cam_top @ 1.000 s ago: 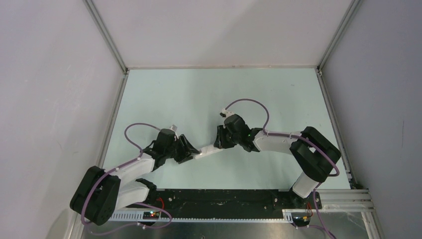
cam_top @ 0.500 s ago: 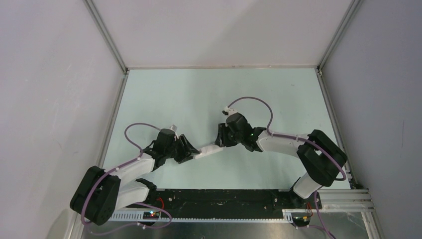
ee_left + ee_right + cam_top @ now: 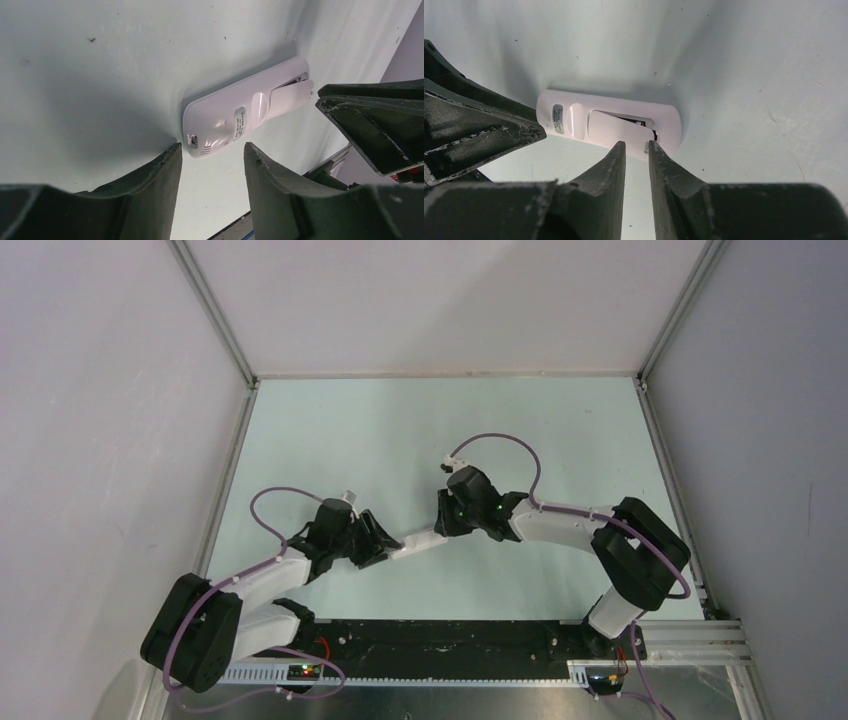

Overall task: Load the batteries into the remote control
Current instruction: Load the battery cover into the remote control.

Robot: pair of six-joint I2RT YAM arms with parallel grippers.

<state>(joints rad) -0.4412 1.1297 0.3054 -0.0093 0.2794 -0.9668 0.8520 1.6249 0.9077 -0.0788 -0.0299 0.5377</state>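
The white remote control [image 3: 418, 541] lies face down on the table between my two grippers. Its back shows a small label and a battery cover [image 3: 611, 127] that sits askew, with a dark slit [image 3: 640, 121] under it. I cannot tell whether that dark part is a battery; no other batteries show. My left gripper [image 3: 211, 146] is open, its tips on either side of the remote's [image 3: 225, 120] label end. My right gripper [image 3: 636, 144] has only a narrow gap between its fingers. Its tips touch the remote's long edge beside the cover and hold nothing.
The pale green table [image 3: 400, 430] is walled by white panels at the left, back and right. A black base strip [image 3: 450, 635] runs along the near edge. Each wrist view shows the other gripper's dark fingers [image 3: 370, 125] close by the remote.
The right gripper drew back slightly to the right, then returned to the remote's edge, and its jaws widened and narrowed again. The left arm and the remote have not moved.
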